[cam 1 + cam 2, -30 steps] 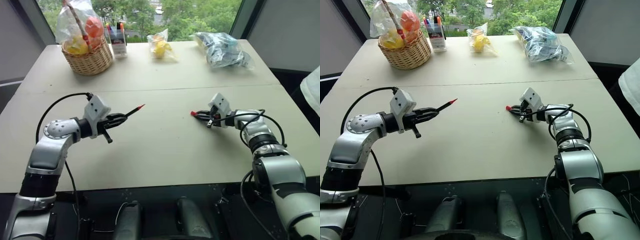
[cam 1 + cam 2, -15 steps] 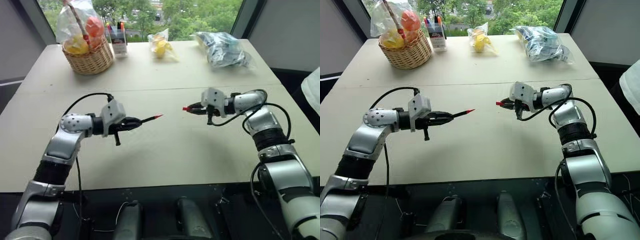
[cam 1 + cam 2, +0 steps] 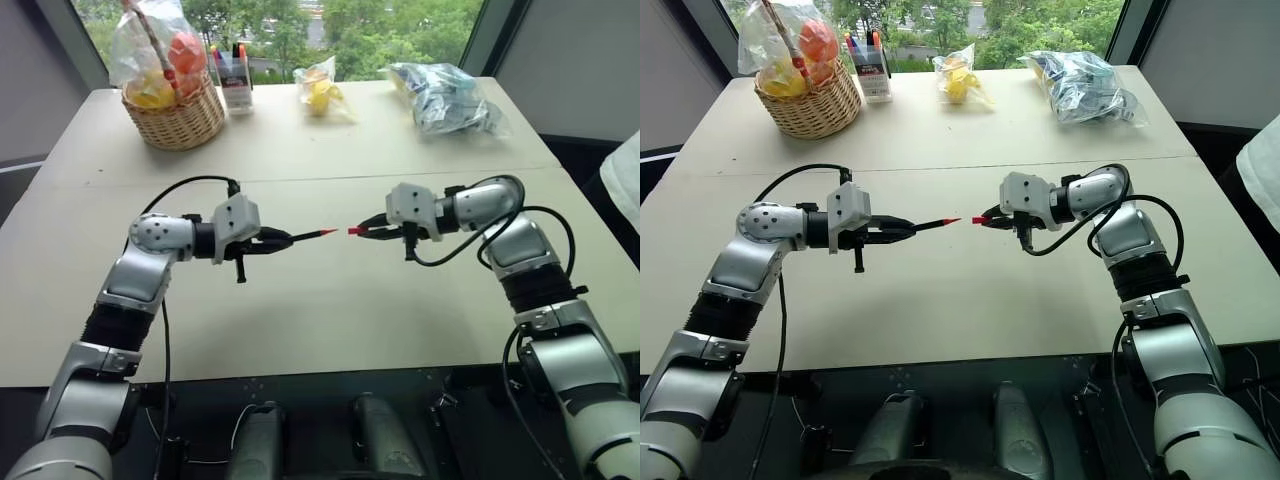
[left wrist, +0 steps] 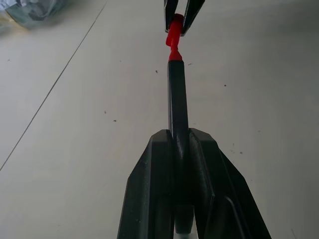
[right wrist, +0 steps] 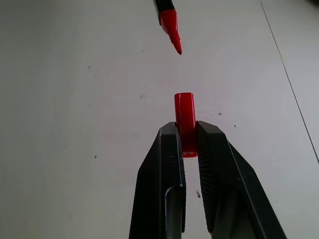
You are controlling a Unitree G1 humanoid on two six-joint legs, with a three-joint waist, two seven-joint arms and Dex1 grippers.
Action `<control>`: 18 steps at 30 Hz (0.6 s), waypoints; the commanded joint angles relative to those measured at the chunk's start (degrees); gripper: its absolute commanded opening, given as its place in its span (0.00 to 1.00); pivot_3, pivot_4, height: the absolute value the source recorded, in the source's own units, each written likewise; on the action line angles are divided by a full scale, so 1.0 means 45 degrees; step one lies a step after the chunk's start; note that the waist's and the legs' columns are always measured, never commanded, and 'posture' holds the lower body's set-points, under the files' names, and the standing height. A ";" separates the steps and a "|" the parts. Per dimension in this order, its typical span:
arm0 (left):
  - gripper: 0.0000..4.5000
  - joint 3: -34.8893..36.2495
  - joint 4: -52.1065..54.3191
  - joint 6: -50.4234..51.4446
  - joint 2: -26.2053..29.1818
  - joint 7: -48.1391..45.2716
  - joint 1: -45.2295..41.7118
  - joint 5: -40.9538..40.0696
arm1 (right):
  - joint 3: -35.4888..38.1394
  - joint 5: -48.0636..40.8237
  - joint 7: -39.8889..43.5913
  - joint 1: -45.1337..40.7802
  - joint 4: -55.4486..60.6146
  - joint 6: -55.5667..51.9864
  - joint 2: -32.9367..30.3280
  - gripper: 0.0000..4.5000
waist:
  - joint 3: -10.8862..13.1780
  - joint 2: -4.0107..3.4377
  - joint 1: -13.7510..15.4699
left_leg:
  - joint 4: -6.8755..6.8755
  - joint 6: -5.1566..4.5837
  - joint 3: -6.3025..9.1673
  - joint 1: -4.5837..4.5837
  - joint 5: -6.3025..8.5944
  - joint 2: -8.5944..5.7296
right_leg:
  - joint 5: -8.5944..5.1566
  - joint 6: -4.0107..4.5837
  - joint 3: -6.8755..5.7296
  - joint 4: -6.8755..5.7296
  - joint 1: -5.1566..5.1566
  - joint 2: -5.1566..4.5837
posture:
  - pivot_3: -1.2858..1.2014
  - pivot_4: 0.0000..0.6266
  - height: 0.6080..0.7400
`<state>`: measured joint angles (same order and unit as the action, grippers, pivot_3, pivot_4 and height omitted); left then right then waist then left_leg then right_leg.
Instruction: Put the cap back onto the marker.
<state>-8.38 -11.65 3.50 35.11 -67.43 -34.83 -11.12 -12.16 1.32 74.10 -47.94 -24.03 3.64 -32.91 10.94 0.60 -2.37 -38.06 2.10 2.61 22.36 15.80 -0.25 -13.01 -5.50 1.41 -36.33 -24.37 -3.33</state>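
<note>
arms: silver-grey segments, black joints
cables: black loops behind each gripper
left gripper (image 3: 283, 239): black fingers, white wrist box
right gripper (image 3: 368, 229): same

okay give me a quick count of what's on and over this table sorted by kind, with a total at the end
Markers held over the table: 1, the marker in the left claw
Caps: 1, the cap in the right claw
Baskets: 1, the basket
Cups of markers: 1, the cup of markers
Plastic bags: 2, the small bag and the big bag
Total: 6
</note>
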 commanded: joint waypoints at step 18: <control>0.00 -0.0048 0.0396 -0.0121 -0.0048 0.0067 -0.0082 0.0198 | 0.0029 -0.0790 -0.0029 -0.0168 0.1132 -0.0688 0.0041 0.01 | 0.0000 0.0000 0.0002 | 0.0000 0.0000 0.0001 0.0000 0.0000 0.0000 | 0.0000 0.0000 0.0001 0.0000 0.0000 0.0000 | 0.52 0.24 1.00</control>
<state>-8.78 -11.59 3.48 34.80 -67.34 -34.61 -10.50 -12.63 -0.99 74.08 -47.94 -21.32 0.57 -32.68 10.94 0.60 -2.36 -38.06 2.10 2.61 22.35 15.80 -0.25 -13.01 -5.50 1.41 -36.33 -24.37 -3.33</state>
